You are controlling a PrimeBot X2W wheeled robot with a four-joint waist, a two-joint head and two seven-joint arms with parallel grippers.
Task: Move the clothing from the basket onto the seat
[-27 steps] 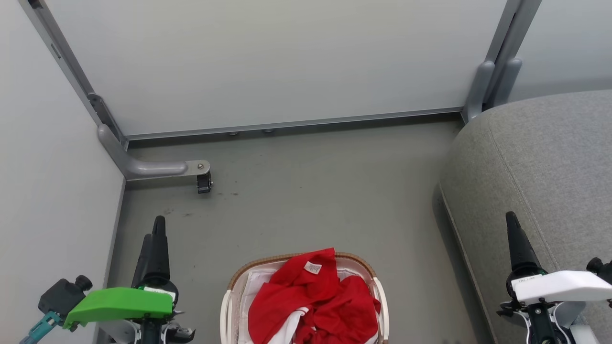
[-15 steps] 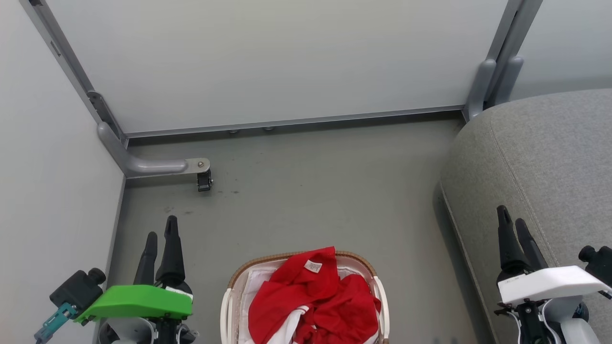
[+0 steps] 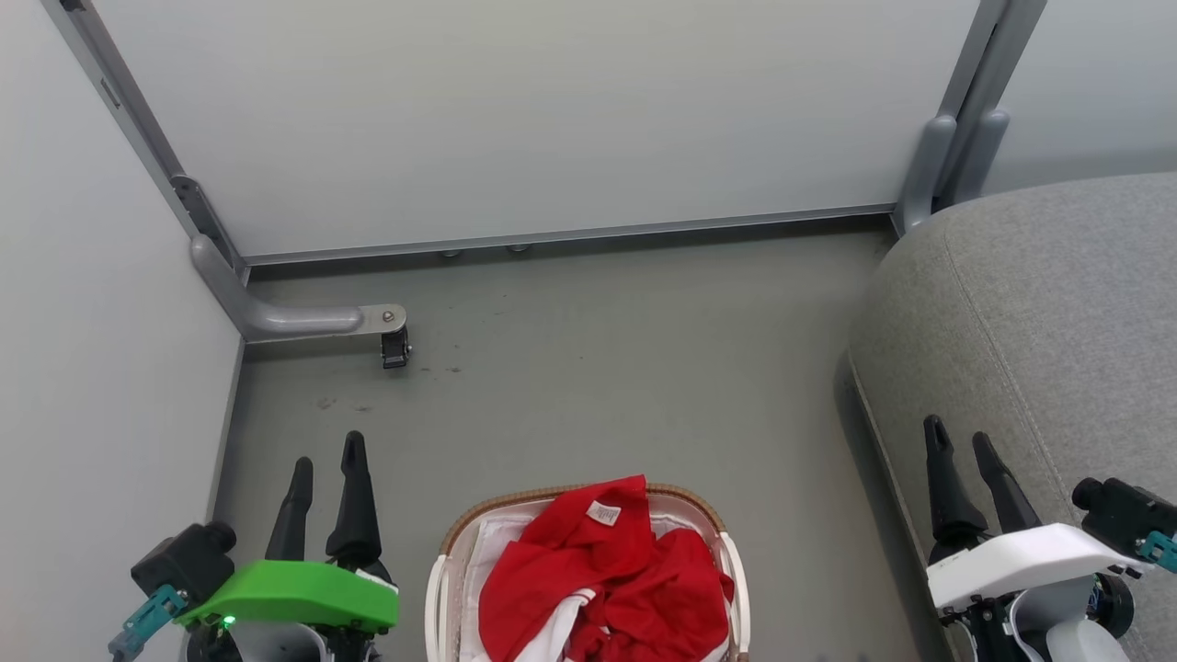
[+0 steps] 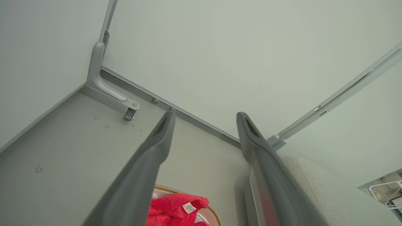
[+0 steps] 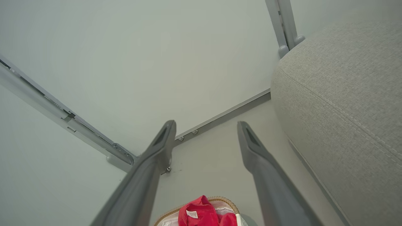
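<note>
A grey floor (image 3: 598,368) is lying between pale wall panels (image 3: 552,119); a small wheel (image 3: 394,349) is sitting at the back left; the big grey seat (image 3: 1057,303) is standing on the right; the basket (image 3: 685,498) is sitting on the floor in front; the red clothing (image 3: 598,579) is lying heaped inside it; the left gripper (image 3: 326,455) is hanging near the basket's left side, the right gripper (image 3: 961,437) further off by the seat; both are holding their fingers wide apart, gripping nothing.

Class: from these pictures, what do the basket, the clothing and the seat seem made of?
Basket: probably brown woven material with a white cloth lining and white handles. Clothing: soft matte red fabric, crumpled into folds. Seat: grey textile upholstery, weave and stitched seam visible.
</note>
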